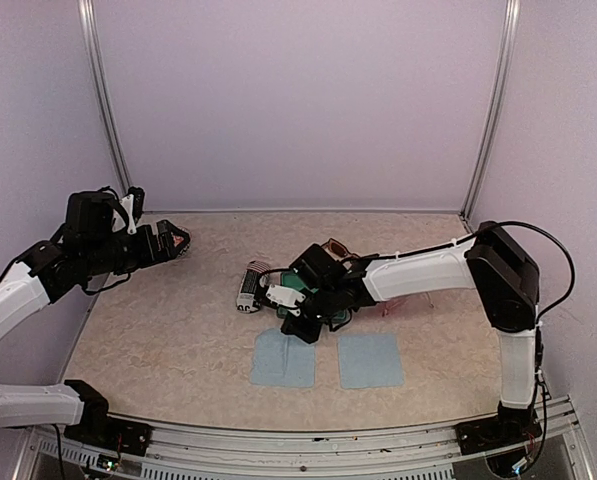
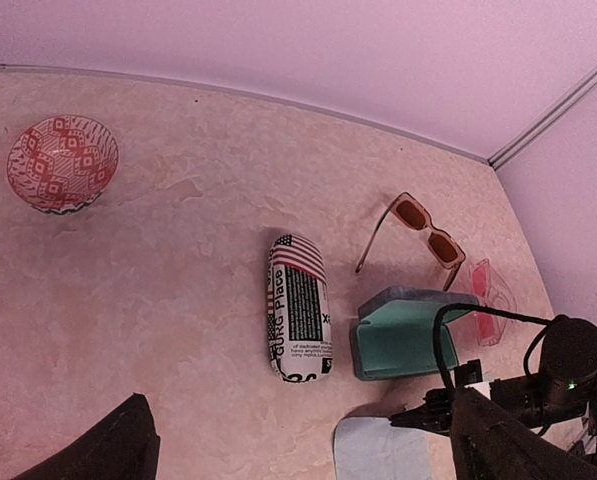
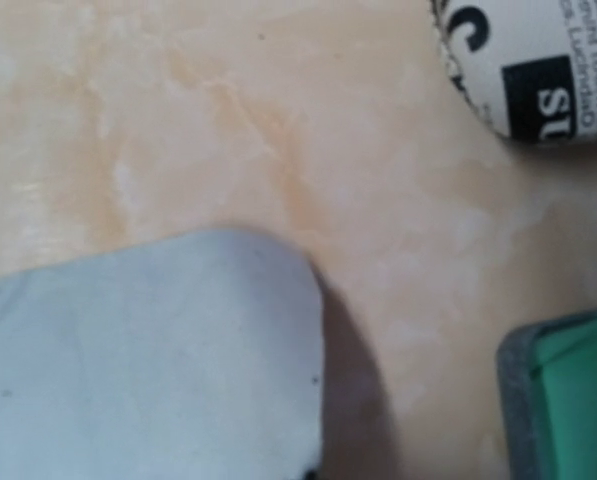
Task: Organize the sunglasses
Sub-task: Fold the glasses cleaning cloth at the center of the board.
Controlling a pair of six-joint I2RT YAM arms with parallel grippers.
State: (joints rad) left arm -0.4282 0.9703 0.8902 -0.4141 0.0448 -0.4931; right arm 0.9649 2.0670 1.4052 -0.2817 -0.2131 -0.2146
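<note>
Right gripper point(image 1: 300, 328) closed, left gripper point(image 1: 176, 241) wide, 1 brown sunglasses point(image 2: 423, 228), 1 pink sunglasses point(image 2: 490, 300), 2 blue cloths point(image 1: 284, 360) point(image 1: 370, 360), 1 case point(image 2: 403, 338)

The left arm point(image 1: 18, 285) is bent up at the left side of the table point(image 1: 158, 340). Its left end effector point(image 1: 166, 243) hangs in the air, well apart from the things in the middle. The right arm point(image 1: 428, 270) stretches across from the right. The right end effector point(image 1: 301, 328) points down at the top edge of the left cloth point(image 1: 283, 362). A second blue cloth point(image 1: 370, 362) lies just beside it. By the arm sit a striped pouch point(image 1: 250, 287) and a case point(image 1: 294, 297) with green inside. The brown sunglasses point(image 1: 335, 246) peek out at the back. The pink pair point(image 1: 390, 306) is hard to see, right of the case.
</note>
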